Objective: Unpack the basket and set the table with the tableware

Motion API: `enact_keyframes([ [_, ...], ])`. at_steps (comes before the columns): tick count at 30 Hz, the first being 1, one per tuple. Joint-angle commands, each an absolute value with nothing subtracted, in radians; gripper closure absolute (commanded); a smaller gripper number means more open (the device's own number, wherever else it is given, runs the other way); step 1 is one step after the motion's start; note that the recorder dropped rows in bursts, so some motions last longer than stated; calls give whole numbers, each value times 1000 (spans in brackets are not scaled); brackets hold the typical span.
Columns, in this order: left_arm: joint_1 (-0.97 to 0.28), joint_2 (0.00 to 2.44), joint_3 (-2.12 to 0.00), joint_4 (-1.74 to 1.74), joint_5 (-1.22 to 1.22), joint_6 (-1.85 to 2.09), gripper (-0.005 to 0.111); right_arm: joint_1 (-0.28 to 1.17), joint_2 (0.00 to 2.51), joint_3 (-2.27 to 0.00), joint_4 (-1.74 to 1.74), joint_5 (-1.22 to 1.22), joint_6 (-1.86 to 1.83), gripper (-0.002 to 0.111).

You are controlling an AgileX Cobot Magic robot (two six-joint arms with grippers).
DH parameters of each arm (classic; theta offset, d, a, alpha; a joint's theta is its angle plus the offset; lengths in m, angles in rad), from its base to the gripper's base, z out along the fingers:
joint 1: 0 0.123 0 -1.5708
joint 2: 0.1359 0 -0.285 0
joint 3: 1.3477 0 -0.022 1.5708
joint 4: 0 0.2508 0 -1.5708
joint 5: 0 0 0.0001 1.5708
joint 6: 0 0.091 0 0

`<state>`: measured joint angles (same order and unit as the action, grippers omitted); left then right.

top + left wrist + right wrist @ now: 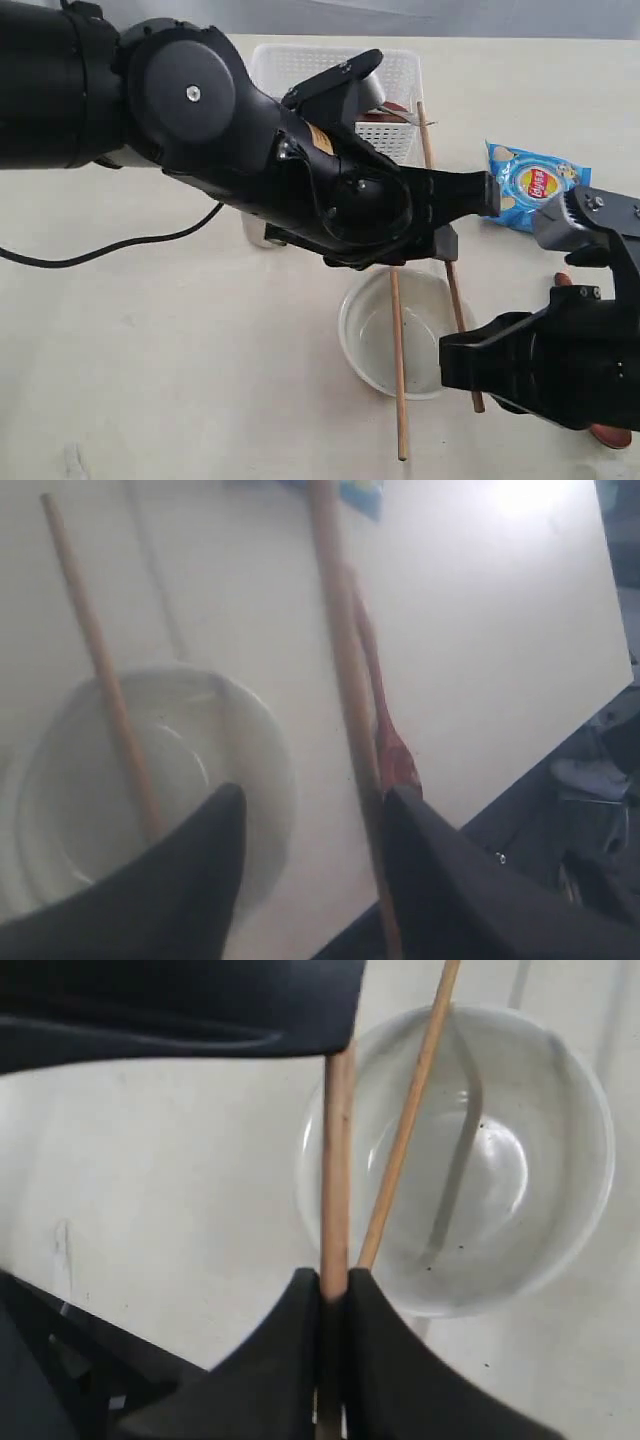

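while the right hand (335,1280) pinches one chopstick (338,1160) by the bowl (560,1210) and the left hand (315,796) gapes open, the other chopstick (410,1110) spans the bowl; a nudge might, i think, roll it off.

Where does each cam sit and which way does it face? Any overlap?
Exterior: high over the table, looking down on bowl and basket; left arm and right arm both show.
Left wrist: behind the open left gripper, looking down past both fingers at bowl and spoon.
Right wrist: behind the right gripper, shut on the held chopstick, facing down at the bowl.
Shared: all three see the bowl with the loose chopstick across it.
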<state>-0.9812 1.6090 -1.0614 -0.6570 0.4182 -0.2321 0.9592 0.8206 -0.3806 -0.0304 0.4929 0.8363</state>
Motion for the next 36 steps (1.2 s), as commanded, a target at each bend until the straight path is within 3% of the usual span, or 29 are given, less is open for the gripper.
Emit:
enact_keyframes([
  [1, -946, 1551, -1066, -575, 445, -224, 65, 959, 771, -383, -140, 518, 949, 109],
  [11, -941, 1408, -1063, -458, 437, -194, 67, 959, 738, -383, -82, 600, 958, 109],
  [13, -941, 1362, -1040, -418, 400, -192, 76, 959, 745, -383, -40, 593, 937, 109],
  [16, -941, 1252, -933, -396, 250, -190, 106, 959, 766, -383, 16, 579, 927, 109],
  [25, -941, 1003, -659, -386, -63, -160, 106, 959, 965, -383, 72, 535, 902, 109],
  [36, -941, 982, -659, -386, -51, -132, 106, 959, 1148, -383, 134, 408, 844, 109],
])
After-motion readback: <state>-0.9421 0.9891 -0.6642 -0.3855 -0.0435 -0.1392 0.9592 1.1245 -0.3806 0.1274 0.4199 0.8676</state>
